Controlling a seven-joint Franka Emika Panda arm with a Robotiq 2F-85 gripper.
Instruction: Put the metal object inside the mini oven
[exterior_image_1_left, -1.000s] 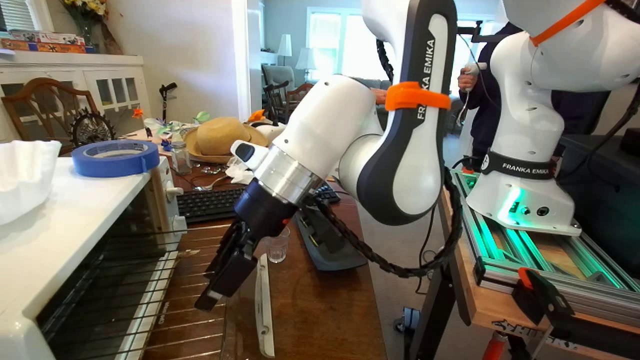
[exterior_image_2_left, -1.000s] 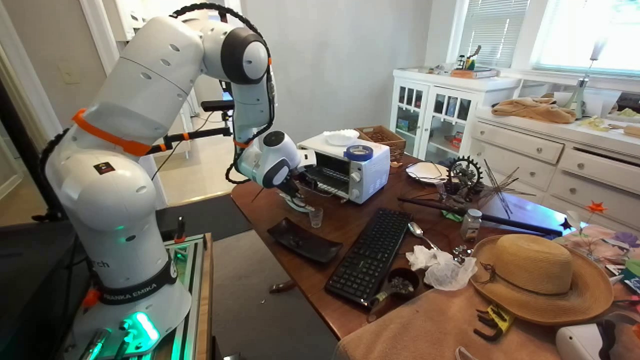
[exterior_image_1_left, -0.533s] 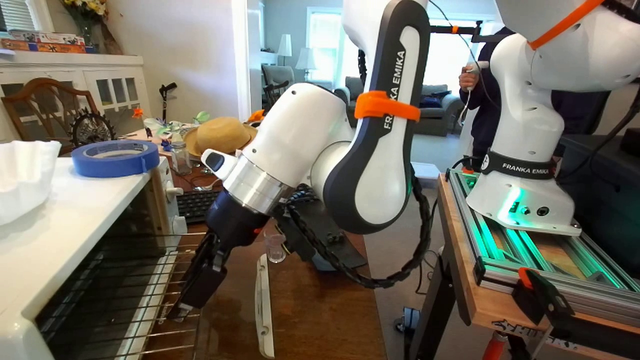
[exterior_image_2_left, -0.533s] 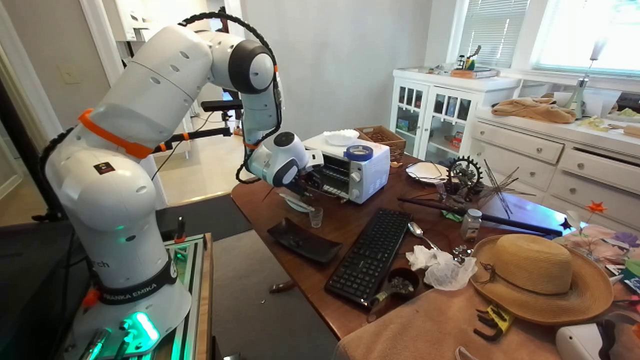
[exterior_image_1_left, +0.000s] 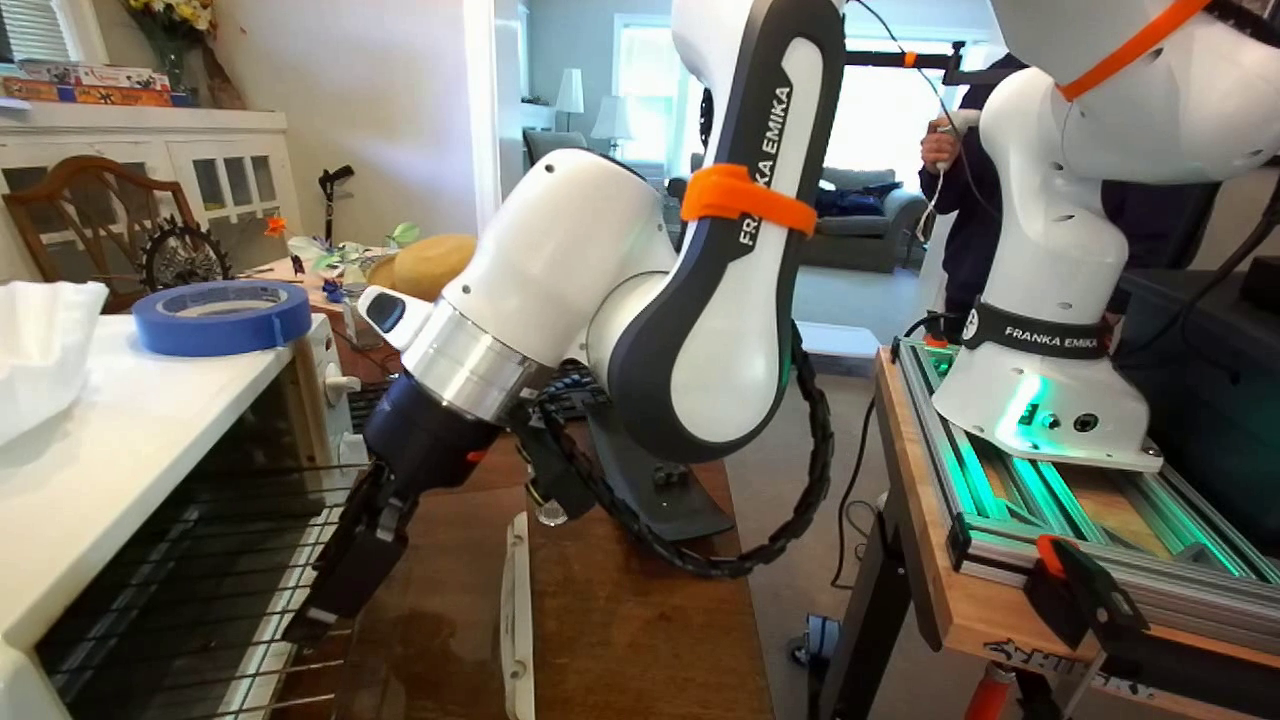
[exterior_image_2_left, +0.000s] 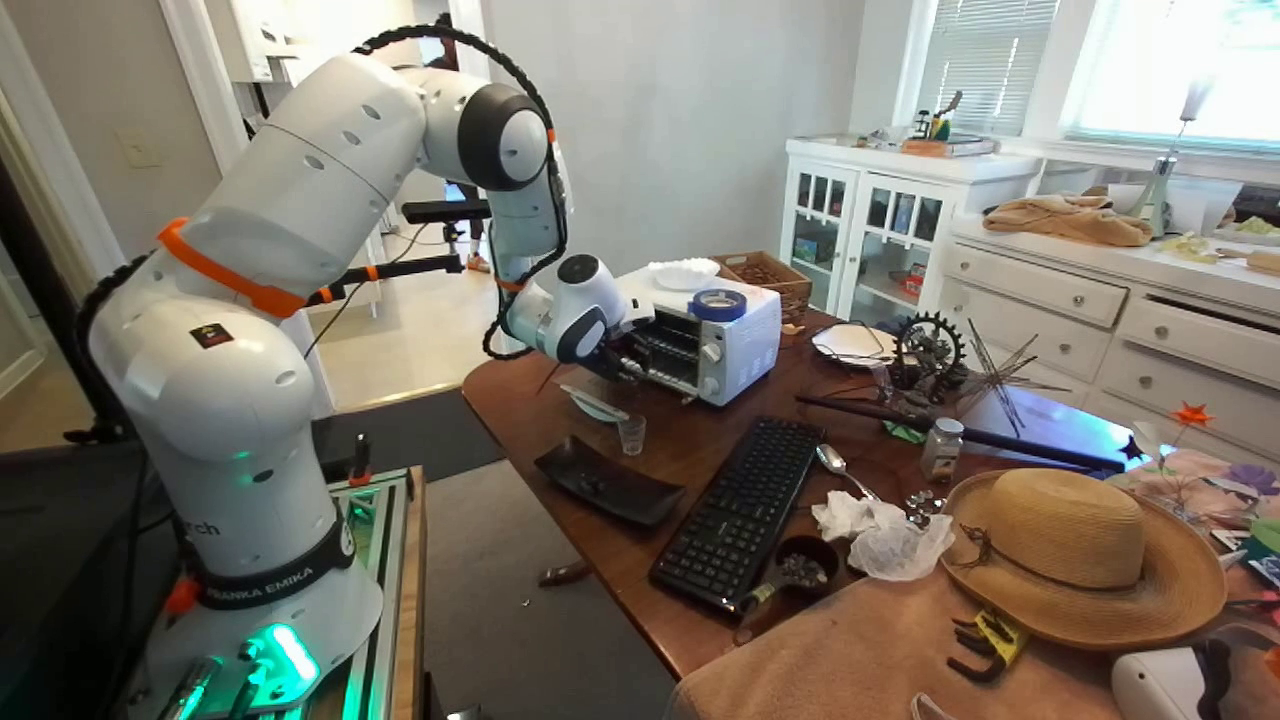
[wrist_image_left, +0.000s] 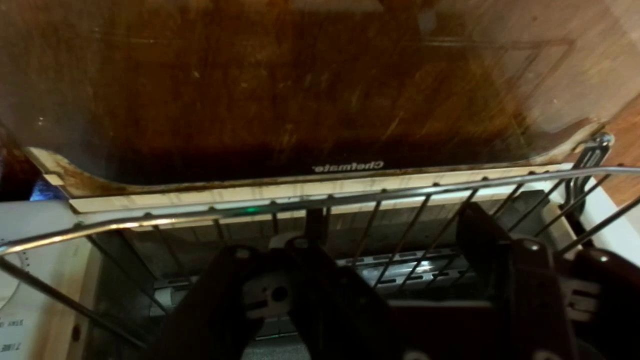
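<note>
Metal object (exterior_image_2_left: 608, 482): lying near the keyboard (exterior_image_2_left: 740, 512)
Mini oven (exterior_image_2_left: 748, 345): standing open
Gripper (wrist_image_left: 395, 224): hanging at the rack (wrist_image_left: 355, 199), gaping wide, holding nothing

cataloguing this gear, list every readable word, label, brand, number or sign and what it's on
"FRANKA EMIKA": black base band
"FR…KA EMIKA", middle under orange strap: robot arm
"…rch", start out of sight: robot arm, above the band
"Chefmate", mirrored: oven door
"STAY" and perhaps "TIME", at picture edge: oven panel
"HUSKY", likely, partly covered: workbench
Too small or blurred to read: print on boxes, tape, keyboard
</note>
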